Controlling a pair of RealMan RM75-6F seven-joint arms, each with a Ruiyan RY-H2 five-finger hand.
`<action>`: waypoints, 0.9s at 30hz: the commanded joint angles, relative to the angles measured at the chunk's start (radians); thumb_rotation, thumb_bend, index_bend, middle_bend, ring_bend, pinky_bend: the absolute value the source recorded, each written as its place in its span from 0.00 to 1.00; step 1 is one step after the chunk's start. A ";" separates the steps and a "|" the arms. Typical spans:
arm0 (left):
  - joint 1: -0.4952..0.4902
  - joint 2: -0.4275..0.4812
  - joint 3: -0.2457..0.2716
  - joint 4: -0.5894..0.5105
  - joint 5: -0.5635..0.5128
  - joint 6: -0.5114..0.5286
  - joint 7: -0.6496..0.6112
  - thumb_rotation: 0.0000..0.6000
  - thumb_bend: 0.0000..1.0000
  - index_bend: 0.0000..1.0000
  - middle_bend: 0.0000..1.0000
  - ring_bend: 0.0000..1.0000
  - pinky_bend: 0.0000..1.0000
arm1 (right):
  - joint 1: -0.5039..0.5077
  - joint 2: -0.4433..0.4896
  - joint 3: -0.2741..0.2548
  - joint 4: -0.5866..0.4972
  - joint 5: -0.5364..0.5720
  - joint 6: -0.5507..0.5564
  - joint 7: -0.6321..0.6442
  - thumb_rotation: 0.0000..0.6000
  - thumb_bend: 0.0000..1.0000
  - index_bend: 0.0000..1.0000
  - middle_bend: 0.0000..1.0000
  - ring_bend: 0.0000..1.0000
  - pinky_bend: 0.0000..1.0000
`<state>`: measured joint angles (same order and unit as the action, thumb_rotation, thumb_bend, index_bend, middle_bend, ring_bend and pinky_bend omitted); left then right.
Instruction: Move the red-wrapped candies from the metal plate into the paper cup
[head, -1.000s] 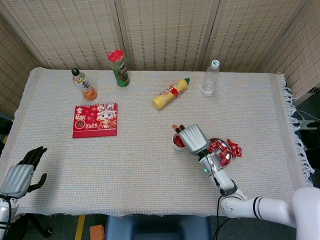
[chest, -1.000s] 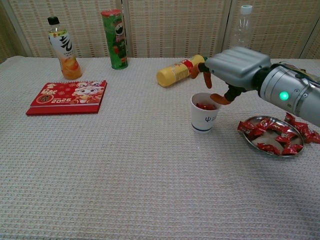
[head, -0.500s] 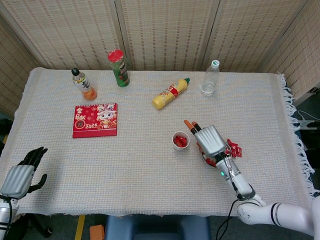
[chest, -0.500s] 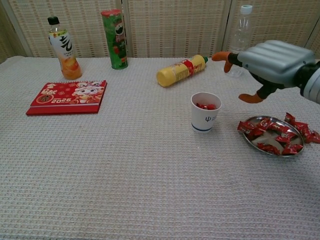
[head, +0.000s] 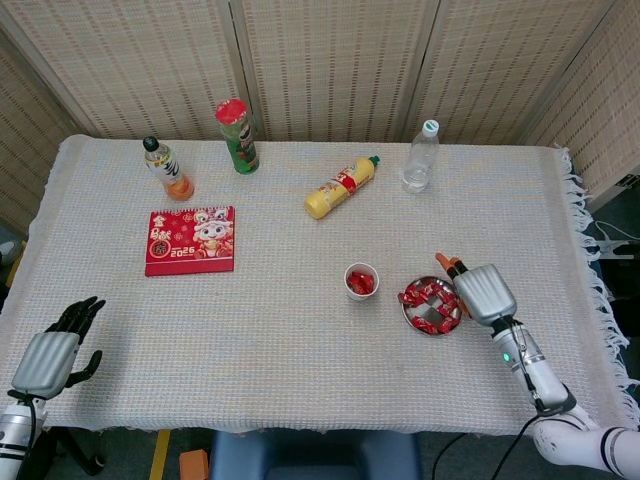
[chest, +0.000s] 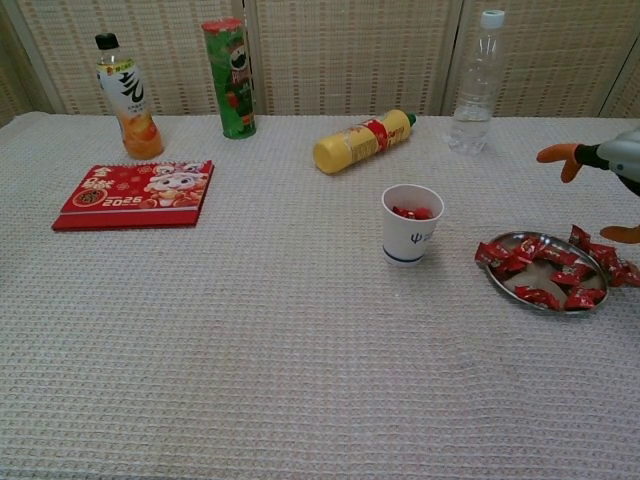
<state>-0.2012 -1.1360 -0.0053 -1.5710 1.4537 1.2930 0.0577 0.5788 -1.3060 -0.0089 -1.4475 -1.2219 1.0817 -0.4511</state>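
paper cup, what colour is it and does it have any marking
White paper cup with a small dark logo and dark base band; chest view.

Your right hand (head: 484, 293) sits just beside the metal plate (head: 407, 310). Bare cloth separates plate and paper cup (head: 361, 281); the yellow bottle (head: 342, 187) lies well beyond.

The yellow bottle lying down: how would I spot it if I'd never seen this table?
Look along the table's far edge, where three containers stand upright. The yellow bottle lies between the green can and the clear bottle, nearer you. It alone lies on its side.
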 joint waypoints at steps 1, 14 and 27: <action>-0.001 -0.002 -0.001 -0.001 -0.003 -0.002 0.004 1.00 0.44 0.00 0.00 0.06 0.35 | -0.003 0.027 -0.003 0.005 0.010 -0.039 0.020 1.00 0.20 0.11 0.78 0.83 1.00; -0.006 -0.011 0.000 -0.002 -0.012 -0.013 0.026 1.00 0.44 0.00 0.00 0.06 0.35 | 0.006 0.095 -0.018 0.005 0.120 -0.212 0.011 1.00 0.20 0.22 1.00 1.00 1.00; -0.010 -0.013 0.001 0.000 -0.019 -0.023 0.030 1.00 0.44 0.00 0.00 0.06 0.35 | -0.036 -0.018 -0.022 0.144 0.003 -0.157 0.102 1.00 0.20 0.37 1.00 1.00 1.00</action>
<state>-0.2112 -1.1492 -0.0044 -1.5712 1.4347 1.2698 0.0874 0.5488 -1.3122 -0.0313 -1.3151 -1.2087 0.9168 -0.3564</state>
